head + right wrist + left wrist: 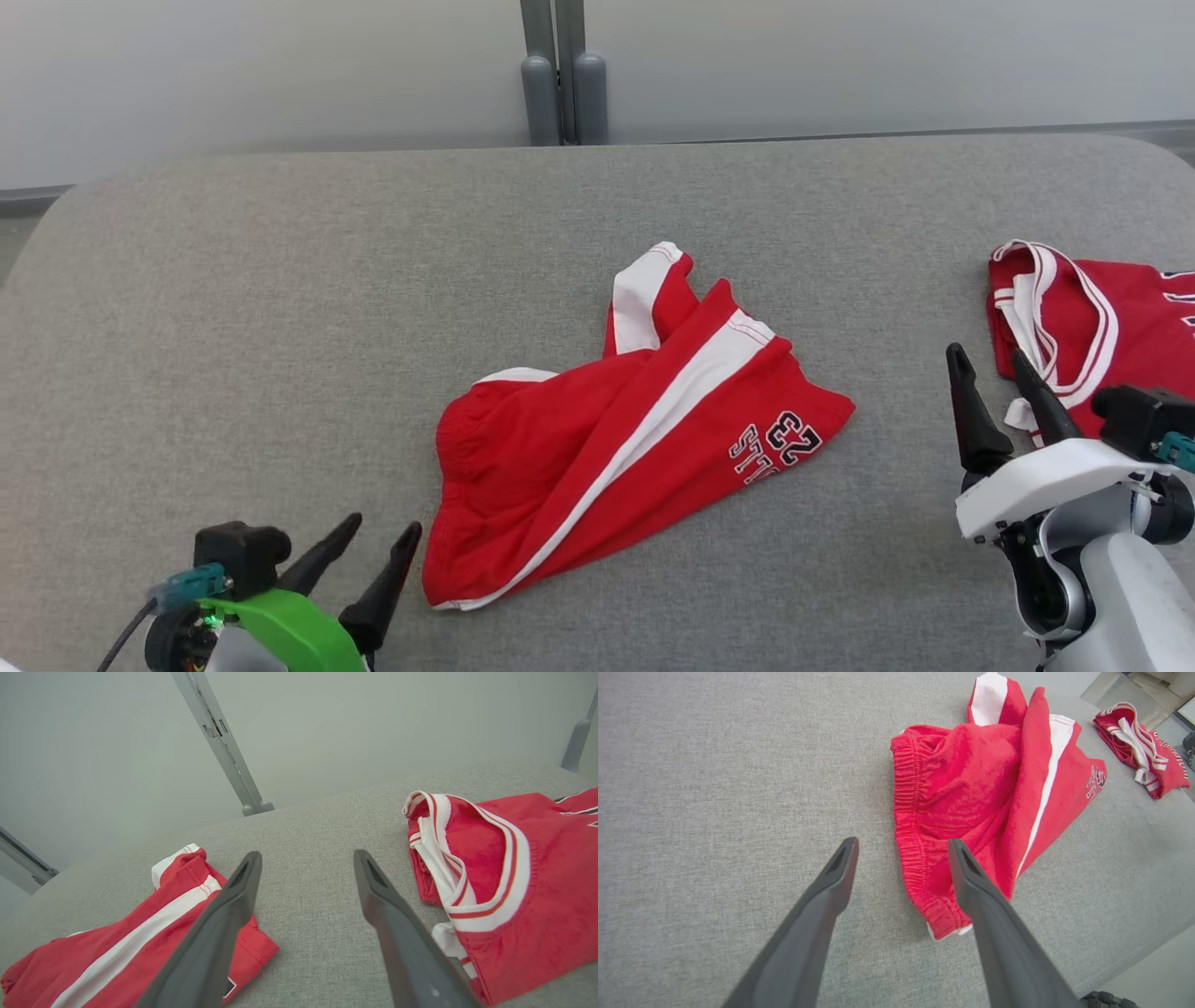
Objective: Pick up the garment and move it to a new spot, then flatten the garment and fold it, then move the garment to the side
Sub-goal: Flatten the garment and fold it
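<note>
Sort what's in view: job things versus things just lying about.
Job: red shorts, crumpled on the grey table; left gripper, open beside them; right gripper, open.
Lying about, likely: red jersey at the table's right; grey posts behind.

shorts [597, 439]: red fleecy cloth — matt
table cover [280, 327]: grey woven fabric, coarse
jersey [1120, 308]: red knit, ribbed trim
left gripper [902, 843]: dark plastic — matt

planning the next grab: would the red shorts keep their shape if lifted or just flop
Probably floppy: the red shorts lie crumpled in soft folds, so they would likely hang limp from a pinch. Pushed on the grey fabric surface, they would probably bunch rather than slide.
</note>
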Motion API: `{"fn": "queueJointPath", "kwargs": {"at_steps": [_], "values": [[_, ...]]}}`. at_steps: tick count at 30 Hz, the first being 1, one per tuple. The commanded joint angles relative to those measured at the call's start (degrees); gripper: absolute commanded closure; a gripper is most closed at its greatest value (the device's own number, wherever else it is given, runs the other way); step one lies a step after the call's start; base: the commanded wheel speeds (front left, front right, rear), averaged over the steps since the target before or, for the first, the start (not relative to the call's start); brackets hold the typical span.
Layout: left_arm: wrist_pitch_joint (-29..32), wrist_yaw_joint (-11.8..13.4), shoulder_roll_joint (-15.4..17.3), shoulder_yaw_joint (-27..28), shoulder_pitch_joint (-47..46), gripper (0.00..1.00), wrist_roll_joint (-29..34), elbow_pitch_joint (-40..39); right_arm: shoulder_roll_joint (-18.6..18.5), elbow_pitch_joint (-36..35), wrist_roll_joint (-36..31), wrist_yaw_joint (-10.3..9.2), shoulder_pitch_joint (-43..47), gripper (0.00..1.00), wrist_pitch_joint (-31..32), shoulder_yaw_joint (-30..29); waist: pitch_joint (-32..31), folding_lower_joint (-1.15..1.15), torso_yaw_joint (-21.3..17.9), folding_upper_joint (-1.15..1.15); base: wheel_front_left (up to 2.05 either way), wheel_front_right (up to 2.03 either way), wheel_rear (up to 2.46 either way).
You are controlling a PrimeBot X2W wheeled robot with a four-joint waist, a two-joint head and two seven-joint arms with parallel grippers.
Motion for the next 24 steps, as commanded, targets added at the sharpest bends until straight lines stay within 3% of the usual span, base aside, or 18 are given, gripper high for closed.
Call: {"fn": "queueJointPath", "kwargs": {"at_steps": [1,9,16,19,24], "values": [[-1.8,1.4,0.2,0.9,-0.1,0.0,1.2,-0.5,-0.1,-0.4,-0.5,0.0,0.8,0.0,0.0,-0.2,-0.5,0.0,1.5,0.0,0.0,0.0,0.0],[-9.2,8.5,-2.1,5.2,1.2,0.0,6.2,-2.3,0.2,-0.7,-1.8,0.0,1.6,0.0,-1.9,0.5,-1.6,0.0,3.1,0.0,0.0,0.0,0.0],[-10.0,14.3,-6.5,14.4,4.0,0.0,15.9,-4.4,1.4,-1.1,-4.7,0.0,2.8,0.0,-6.7,-0.3,-2.9,0.0,2.2,0.0,0.0,0.0,0.0],[-10.0,14.1,-8.8,18.8,7.1,0.0,19.1,-5.2,2.0,-1.8,-6.1,0.0,3.8,0.0,-8.1,-0.5,-4.1,0.0,1.4,0.0,0.0,0.0,0.0],[-10.0,11.5,-12.0,23.0,10.9,0.0,23.1,-5.1,2.5,-3.2,-9.1,0.0,5.7,0.0,-9.2,0.2,-5.2,0.0,-0.1,0.0,0.0,0.0,0.0]]}}
